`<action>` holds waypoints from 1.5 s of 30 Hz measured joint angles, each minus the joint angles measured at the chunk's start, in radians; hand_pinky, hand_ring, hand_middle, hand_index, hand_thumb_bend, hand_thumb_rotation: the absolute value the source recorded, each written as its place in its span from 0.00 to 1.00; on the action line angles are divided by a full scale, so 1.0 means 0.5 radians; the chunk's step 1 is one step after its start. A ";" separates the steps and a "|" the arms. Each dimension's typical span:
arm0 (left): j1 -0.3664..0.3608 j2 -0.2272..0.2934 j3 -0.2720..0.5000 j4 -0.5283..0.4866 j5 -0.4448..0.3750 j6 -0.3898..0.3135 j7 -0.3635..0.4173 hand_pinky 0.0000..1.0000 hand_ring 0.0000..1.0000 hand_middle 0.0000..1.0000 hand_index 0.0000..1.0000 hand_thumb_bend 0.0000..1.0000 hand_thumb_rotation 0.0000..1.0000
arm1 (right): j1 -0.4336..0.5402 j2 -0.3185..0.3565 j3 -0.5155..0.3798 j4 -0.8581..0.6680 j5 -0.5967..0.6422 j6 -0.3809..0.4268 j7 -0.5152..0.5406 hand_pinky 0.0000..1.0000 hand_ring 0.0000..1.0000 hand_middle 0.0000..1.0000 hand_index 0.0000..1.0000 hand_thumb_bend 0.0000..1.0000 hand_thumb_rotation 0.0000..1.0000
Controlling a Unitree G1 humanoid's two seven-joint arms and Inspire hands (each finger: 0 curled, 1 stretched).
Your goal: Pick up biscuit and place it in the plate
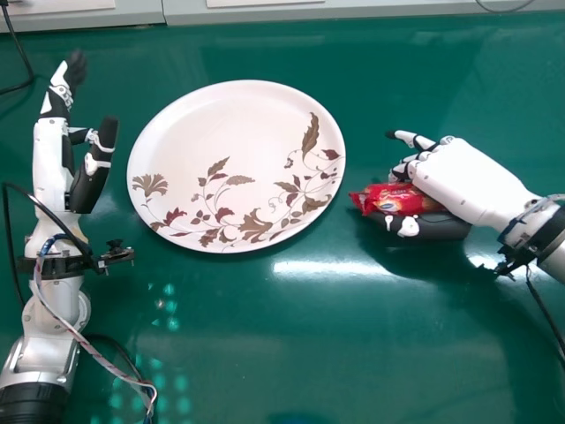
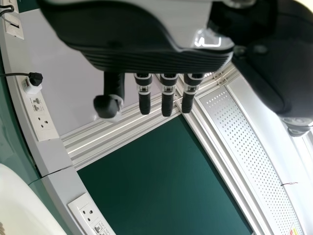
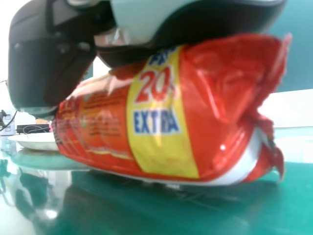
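Note:
The red biscuit packet [image 1: 397,199] is right of the white plate [image 1: 221,132], between the thumb and fingers of my right hand [image 1: 455,177]. Some fingers bend round its far side while one points out toward the plate; the thumb lies along its near side. In the right wrist view the packet [image 3: 161,117] is under my right hand [image 3: 54,58], low over the table or touching it; I cannot tell which. My left hand [image 1: 57,150] is left of the plate with its fingers extended, open and holding nothing; in the left wrist view this hand [image 2: 151,54] shows its fingers apart.
The plate with brown leaf patterns lies flat on the glossy green table [image 1: 353,336]. Cables [image 1: 106,353] hang around the left forearm. Pale panels [image 1: 353,11] run along the table's far edge, and a black cable [image 1: 19,53] is at the far left corner.

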 measured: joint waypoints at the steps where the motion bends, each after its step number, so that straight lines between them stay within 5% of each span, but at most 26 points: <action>1: 0.000 0.000 0.000 0.000 0.000 0.000 -0.002 0.00 1.00 1.00 1.00 1.00 0.95 | -0.002 0.000 0.001 0.005 -0.002 -0.007 -0.010 0.12 0.44 0.47 0.48 0.51 0.00; 10: 0.000 -0.001 0.005 -0.001 -0.004 0.000 -0.008 0.00 1.00 1.00 1.00 1.00 0.95 | -0.004 -0.001 -0.020 -0.024 0.001 -0.009 -0.060 0.12 0.44 0.47 0.48 0.51 0.00; 16: 0.003 -0.002 0.006 -0.010 0.000 0.000 -0.008 0.00 1.00 1.00 1.00 1.00 0.95 | 0.040 -0.006 -0.215 -0.322 0.096 0.101 -0.037 0.08 0.44 0.47 0.48 0.51 0.00; 27: 0.014 -0.011 0.006 -0.043 0.011 0.032 -0.007 0.00 1.00 1.00 1.00 1.00 0.96 | -0.152 0.017 -0.312 -0.761 0.384 0.205 0.344 0.10 0.44 0.48 0.48 0.51 0.00; 35: -0.003 -0.023 -0.004 -0.041 0.053 0.043 -0.003 0.00 1.00 1.00 1.00 1.00 0.97 | -0.666 0.302 -0.050 -0.646 0.418 0.172 0.500 0.12 0.39 0.44 0.50 0.51 0.00; 45: -0.066 -0.030 -0.016 0.057 0.068 -0.011 0.000 0.00 1.00 1.00 1.00 1.00 0.96 | -1.087 0.710 0.306 -0.018 0.087 0.122 0.369 0.11 0.42 0.46 0.49 0.51 0.00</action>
